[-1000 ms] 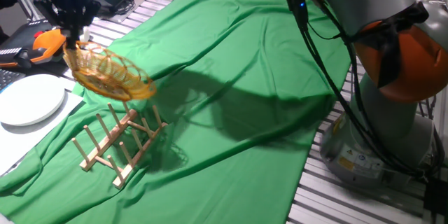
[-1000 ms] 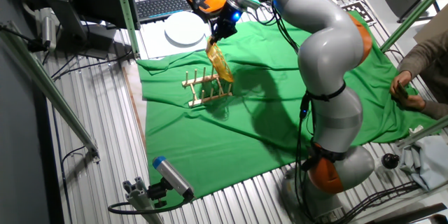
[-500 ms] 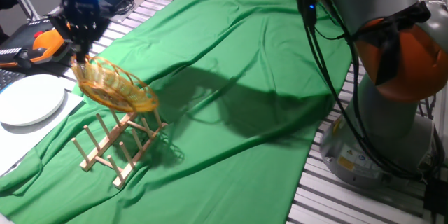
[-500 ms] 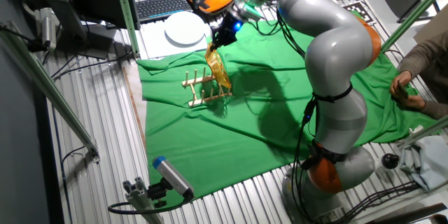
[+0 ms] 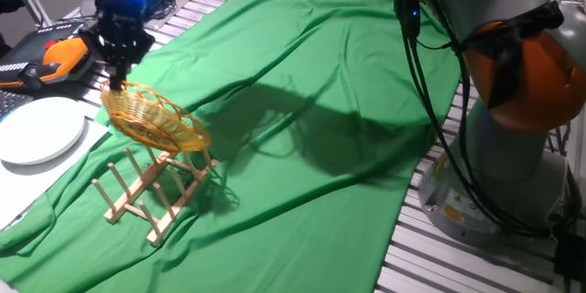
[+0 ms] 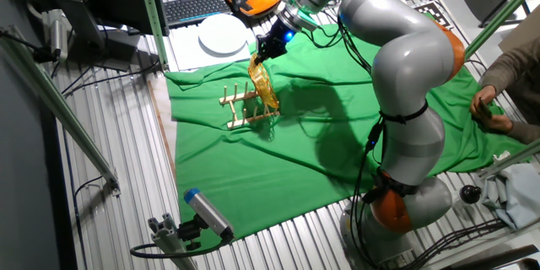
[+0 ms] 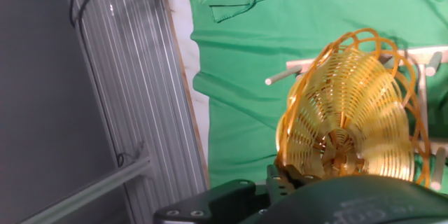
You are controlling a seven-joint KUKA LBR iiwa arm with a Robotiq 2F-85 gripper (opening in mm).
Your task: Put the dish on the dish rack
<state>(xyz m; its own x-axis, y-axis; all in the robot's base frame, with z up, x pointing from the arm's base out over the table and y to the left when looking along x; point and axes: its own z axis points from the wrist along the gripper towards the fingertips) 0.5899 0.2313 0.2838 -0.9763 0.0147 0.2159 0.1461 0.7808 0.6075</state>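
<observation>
One dish [image 5: 154, 121] pinched at its rim by the pincer [image 5: 117, 81], hanging tilted just above the dish rack [image 5: 156, 188] | risk: lower edge strikes peg tops instead of a gap, tipping the light rack on the green cloth [image 5: 320, 137] over the bench | risk: thin rim grip slips.

The dish [image 5: 154, 122] hangs tilted just above the dish rack [image 5: 154, 189], a plate [image 5: 38, 130] lying to the rack's left.
</observation>
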